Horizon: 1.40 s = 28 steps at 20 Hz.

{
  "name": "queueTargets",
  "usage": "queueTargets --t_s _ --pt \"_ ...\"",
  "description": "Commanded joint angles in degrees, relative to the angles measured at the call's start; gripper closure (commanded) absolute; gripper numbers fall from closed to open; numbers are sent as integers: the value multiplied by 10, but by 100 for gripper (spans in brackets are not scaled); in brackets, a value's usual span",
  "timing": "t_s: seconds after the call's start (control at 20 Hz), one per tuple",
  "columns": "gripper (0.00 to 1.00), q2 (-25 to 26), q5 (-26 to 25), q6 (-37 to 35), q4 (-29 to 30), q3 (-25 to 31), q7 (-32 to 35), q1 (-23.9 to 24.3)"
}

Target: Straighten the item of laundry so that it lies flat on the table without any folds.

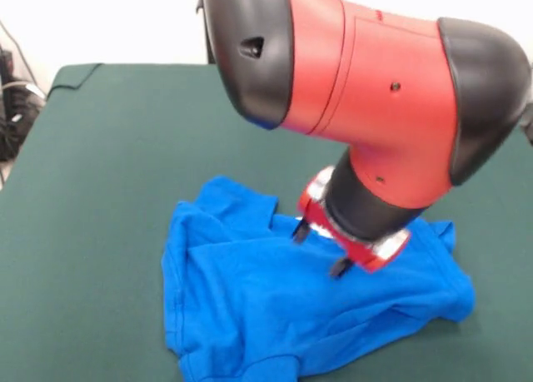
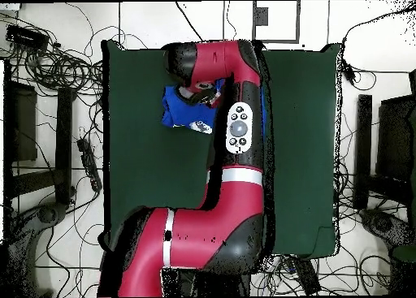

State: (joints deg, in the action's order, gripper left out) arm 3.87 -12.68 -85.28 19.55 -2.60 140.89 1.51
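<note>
The bright blue T-shirt (image 1: 275,303) lies crumpled on the dark green table (image 1: 117,141), near the front edge in the front view, with folds and a turned-over sleeve. Mostly plain blue cloth shows; some white print is visible in the overhead view. My gripper (image 1: 320,249) hangs from the red and black arm just over the shirt's upper middle, its two dark fingertips (image 1: 300,230) spread apart and holding nothing. In the overhead view the shirt (image 2: 180,110) lies near the table's (image 2: 146,165) far edge, partly hidden by the arm, with the gripper (image 2: 203,92) over its right part.
The bulky arm elbow (image 1: 366,74) fills the upper middle of the front view and hides the table behind it. Cables (image 2: 57,67) and equipment lie on the floor around the table. Green table surface stretches to the left and right of the shirt.
</note>
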Motion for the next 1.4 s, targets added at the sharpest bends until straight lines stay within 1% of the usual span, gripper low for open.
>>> queueTargets --t_s 0.05,0.15,0.55,0.75,0.8,0.85,1.05,1.1,1.2,1.35,1.4 --pt "0 59 64 -233 26 111 -138 -9" --pt "0 59 70 -246 33 116 -131 -9" --pt "0 62 91 -231 76 142 -112 -6" --pt "0 61 97 -190 94 149 -101 -8" --pt "0 56 98 -156 108 147 -98 -9" --pt "0 54 98 -137 115 145 -97 -10" --pt "0 11 90 50 204 129 -76 -17" --pt "0 -8 76 124 232 118 -58 -25" --pt "0 -36 66 178 268 107 -28 -35" --pt "0 -69 64 222 308 98 5 -46" --pt "0 -85 66 246 327 97 24 -48"
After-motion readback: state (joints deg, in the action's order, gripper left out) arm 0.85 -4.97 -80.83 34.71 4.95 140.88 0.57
